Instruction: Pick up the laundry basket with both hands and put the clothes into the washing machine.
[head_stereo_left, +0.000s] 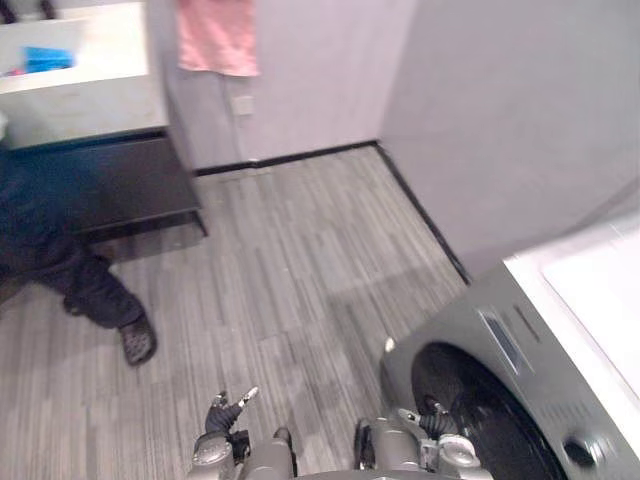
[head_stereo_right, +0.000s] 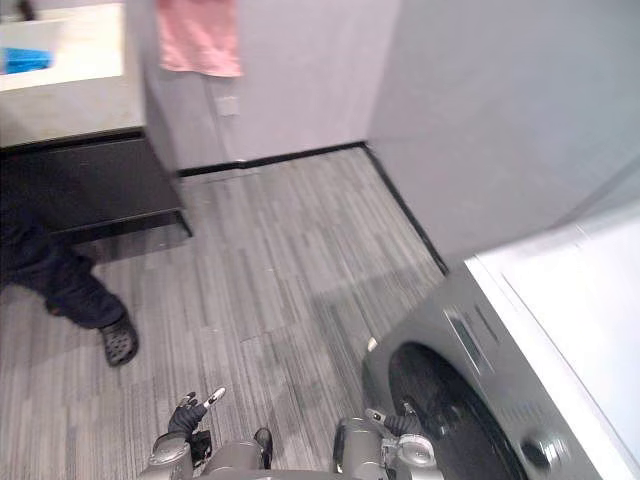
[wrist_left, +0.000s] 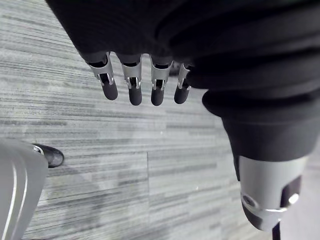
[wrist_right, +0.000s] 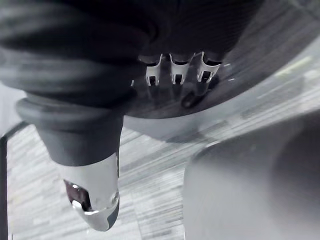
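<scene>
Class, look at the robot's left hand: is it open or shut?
Open: the left hand has its fingers straight above the grey floor, holding nothing.

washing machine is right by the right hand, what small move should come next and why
Probably turn the head to look for the basket first: the left hand and right hand are open and hold nothing, so there is nothing yet to load into the washing machine beside the right hand.
</scene>
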